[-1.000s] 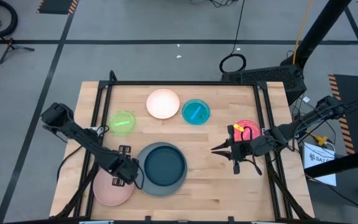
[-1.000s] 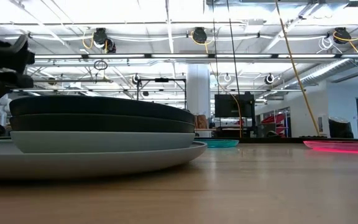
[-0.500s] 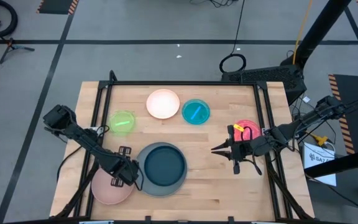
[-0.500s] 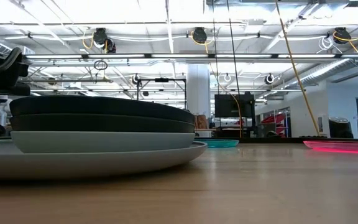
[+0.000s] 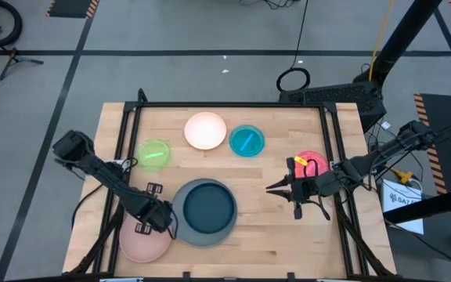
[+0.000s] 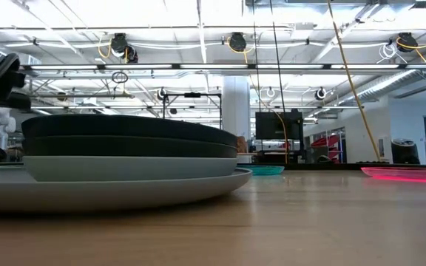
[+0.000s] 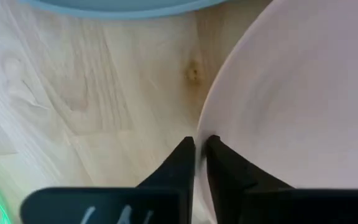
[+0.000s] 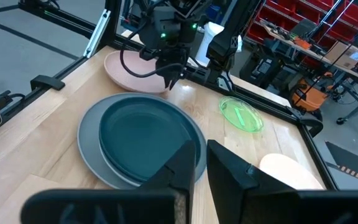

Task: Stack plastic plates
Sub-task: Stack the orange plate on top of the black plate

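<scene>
From above, the stack (image 5: 204, 211) sits lower centre, dark teal plate uppermost; salmon plate (image 5: 143, 243) lower left, lime (image 5: 153, 153), cream (image 5: 205, 130), cyan (image 5: 247, 141) and pink-red (image 5: 310, 164) dishes unstacked. The left gripper (image 5: 165, 225) pinches the salmon rim; the right gripper (image 5: 274, 189) waits centre-right, fingers nearly together. Left wrist view: fingers (image 7: 179, 165) clamp the salmon rim.

Light wooden table (image 5: 257, 235) with black frame rails (image 5: 225, 105), coiled black cable (image 5: 294, 79) on grey floor
</scene>
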Robot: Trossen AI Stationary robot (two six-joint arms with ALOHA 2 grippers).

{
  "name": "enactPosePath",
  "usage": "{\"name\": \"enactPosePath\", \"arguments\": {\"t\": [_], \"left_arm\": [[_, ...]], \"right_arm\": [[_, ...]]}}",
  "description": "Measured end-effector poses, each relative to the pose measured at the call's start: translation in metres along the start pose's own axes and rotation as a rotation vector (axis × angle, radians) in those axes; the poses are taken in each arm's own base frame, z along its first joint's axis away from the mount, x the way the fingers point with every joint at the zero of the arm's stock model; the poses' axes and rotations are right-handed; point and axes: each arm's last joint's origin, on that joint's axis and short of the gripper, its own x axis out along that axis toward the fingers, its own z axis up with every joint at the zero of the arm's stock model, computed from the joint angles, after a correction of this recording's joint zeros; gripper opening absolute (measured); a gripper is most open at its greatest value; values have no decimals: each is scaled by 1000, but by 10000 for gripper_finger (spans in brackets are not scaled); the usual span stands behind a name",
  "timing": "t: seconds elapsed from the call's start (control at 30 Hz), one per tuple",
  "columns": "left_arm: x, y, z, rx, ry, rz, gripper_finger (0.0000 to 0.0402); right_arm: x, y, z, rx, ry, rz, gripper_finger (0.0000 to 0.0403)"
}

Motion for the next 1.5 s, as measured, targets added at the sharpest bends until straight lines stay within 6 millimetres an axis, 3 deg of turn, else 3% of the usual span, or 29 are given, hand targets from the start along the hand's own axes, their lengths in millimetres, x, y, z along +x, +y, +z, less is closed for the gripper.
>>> {"name": "enactPosePath", "arguments": {"t": [0.1,0.67,0.93,1.1,1.5], "left_arm": [[-7,1,-2,-6,-2,0,29],[-102,2,-4,-50,-4,79,24],[-154,3,6,-101,-208,120,24],[-184,22,19,-309,-391,148,25],[-185,82,54,-580,-498,152,26]], "right_arm": [[0,0,0,0,0,0,34],[0,0,0,0,0,0,34],[0,0,0,0,0,0,34],[0,0,0,-1,0,0,34],[0,0,0,-1,1,0,34]]}}
